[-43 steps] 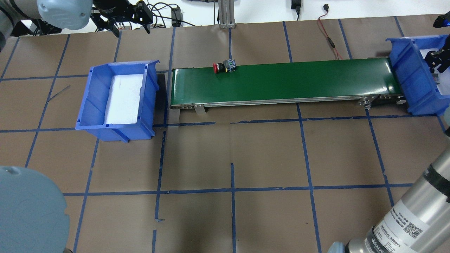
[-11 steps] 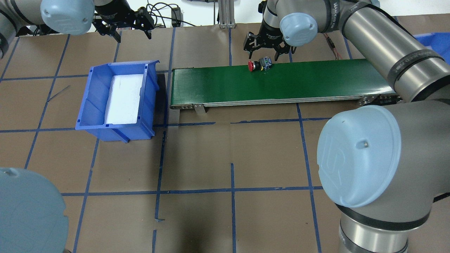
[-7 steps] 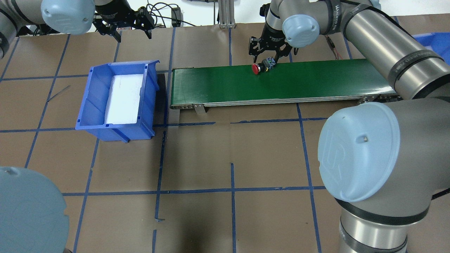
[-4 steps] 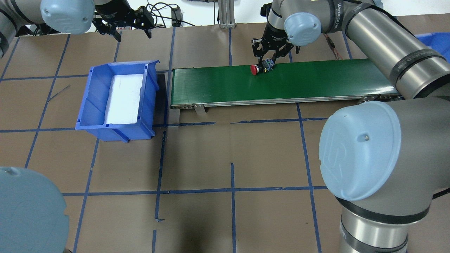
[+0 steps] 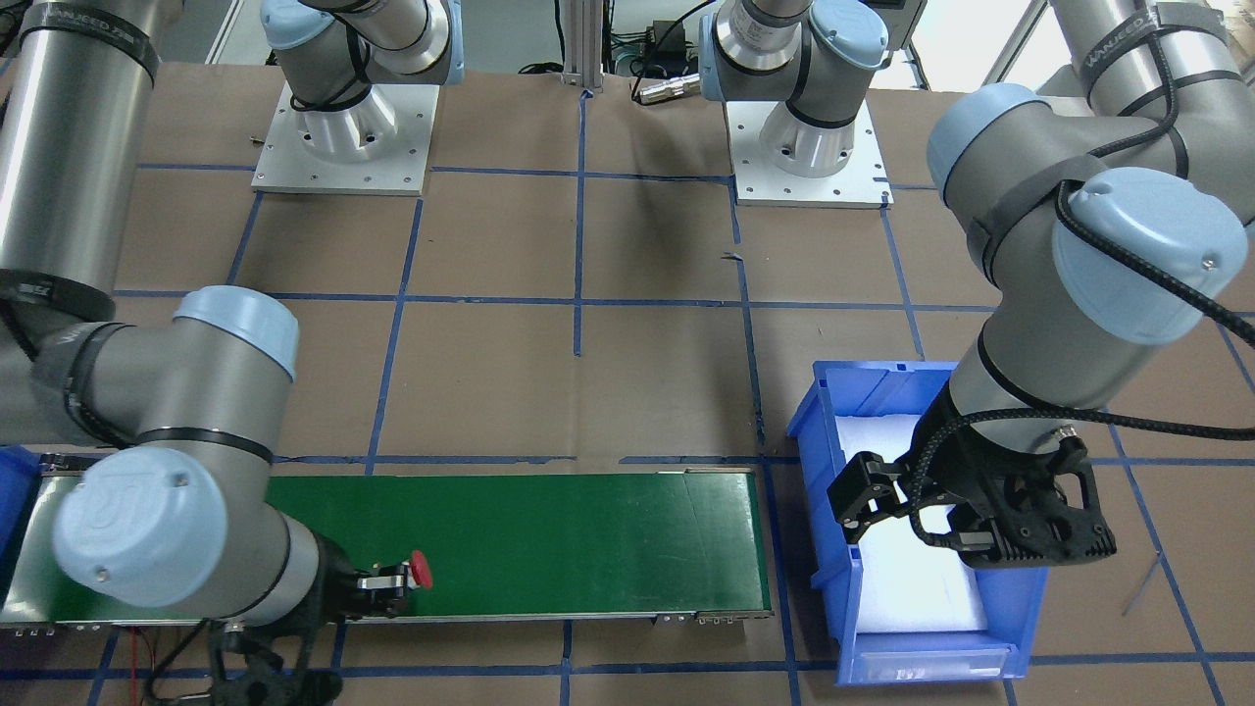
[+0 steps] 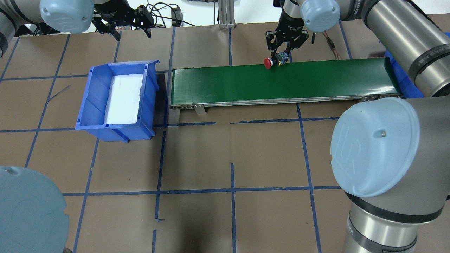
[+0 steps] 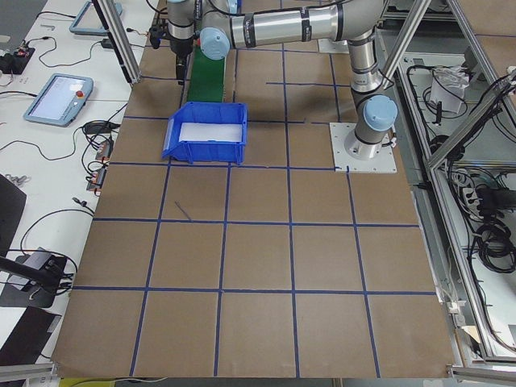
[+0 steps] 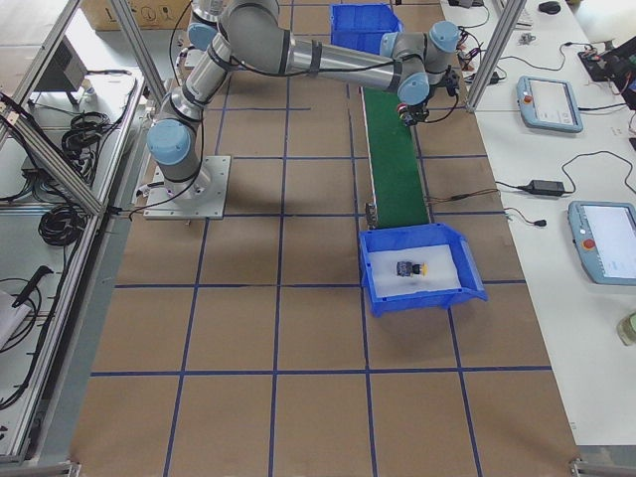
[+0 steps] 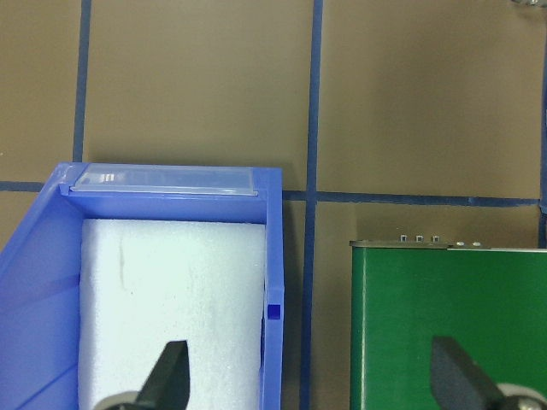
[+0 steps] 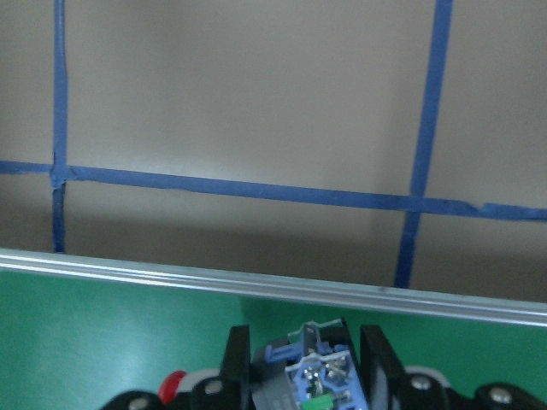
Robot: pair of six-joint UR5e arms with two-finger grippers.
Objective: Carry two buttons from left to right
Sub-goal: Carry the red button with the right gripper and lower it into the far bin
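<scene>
R gripper (image 6: 283,57) clamped on red-capped button (image 6: 272,62), upper-centre | est. light, rigid, small; contact block to be gripped | L gripper (image 9: 312,376) fingers apart

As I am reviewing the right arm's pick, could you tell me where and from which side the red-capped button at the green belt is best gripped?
Grip the squarish contact block, coming down from above. The red-capped button lies on its side, so the block's flat flanks suit the fingers; the round cap would likely slip. The right gripper holds it just so.
</scene>
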